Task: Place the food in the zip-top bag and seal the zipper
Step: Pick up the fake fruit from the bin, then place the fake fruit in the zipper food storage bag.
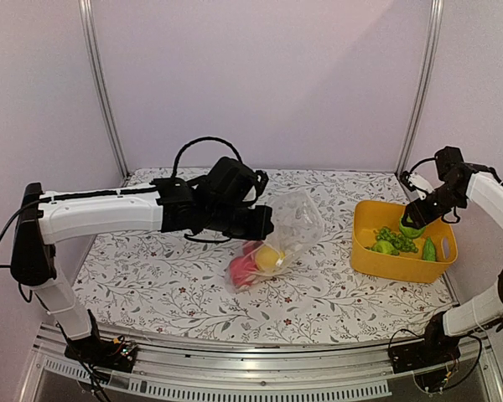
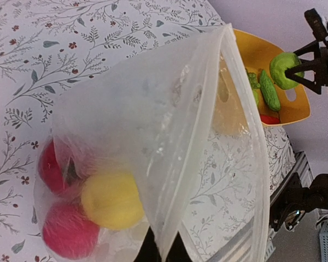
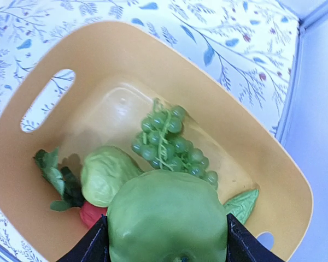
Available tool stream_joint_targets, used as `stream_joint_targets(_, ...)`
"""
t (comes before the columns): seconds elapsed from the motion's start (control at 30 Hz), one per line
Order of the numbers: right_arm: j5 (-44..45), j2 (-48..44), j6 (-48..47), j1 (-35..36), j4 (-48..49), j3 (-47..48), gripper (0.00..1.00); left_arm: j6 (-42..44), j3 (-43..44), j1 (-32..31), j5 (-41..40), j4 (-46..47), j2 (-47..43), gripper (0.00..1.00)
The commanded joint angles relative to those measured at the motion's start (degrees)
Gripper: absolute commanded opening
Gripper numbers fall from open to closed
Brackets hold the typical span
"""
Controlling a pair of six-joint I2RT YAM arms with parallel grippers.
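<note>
Bag notes: zip-top bag point(image 1: 292, 224) slants on the surface point(image 1: 151, 268), long axis near-left to far-right, mouth raised toward the yellow tub point(image 1: 377, 261). We see red and yellow balls point(image 2: 109, 199) in its bottom and the left hand point(image 1: 267, 224) clenched on its rim. Well apart, the right hand point(image 3: 167, 243) grasps a green apple point(image 3: 167, 210) over the tub.

Soft, even light is falling from above, leaving faint shadows on the table point(image 1: 151, 276). The bag point(image 2: 169, 125) is glinting; the near apple point(image 3: 167, 218) is looking blurred.
</note>
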Motion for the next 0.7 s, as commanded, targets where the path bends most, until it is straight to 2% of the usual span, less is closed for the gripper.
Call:
stream_joint_targets(0.0,-7.2,-4.8,-0.8,5.9,-0.7,1.6,0.49,0.1,-0.6,0.7,0.7,-0.6,0.4,0.00)
stream_joint_targets(0.07,-9.3,-6.2,-0.8,9.5,-0.6,2.2,0.49,0.0,-0.5,0.7,0.8,-0.7,0.5,0.00)
stream_joint_targets(0.47,-29.7,-6.1,6.6,20.5,3.0,13.2,0.49,-0.4,2.3,0.1,-0.1,-3.1,0.3,0.00)
stream_joint_targets(0.67,-30.5,-4.3,8.7,31.1,6.6,17.0,0.50,0.8,6.3,-1.0,-0.9,-6.1,-0.1,0.00)
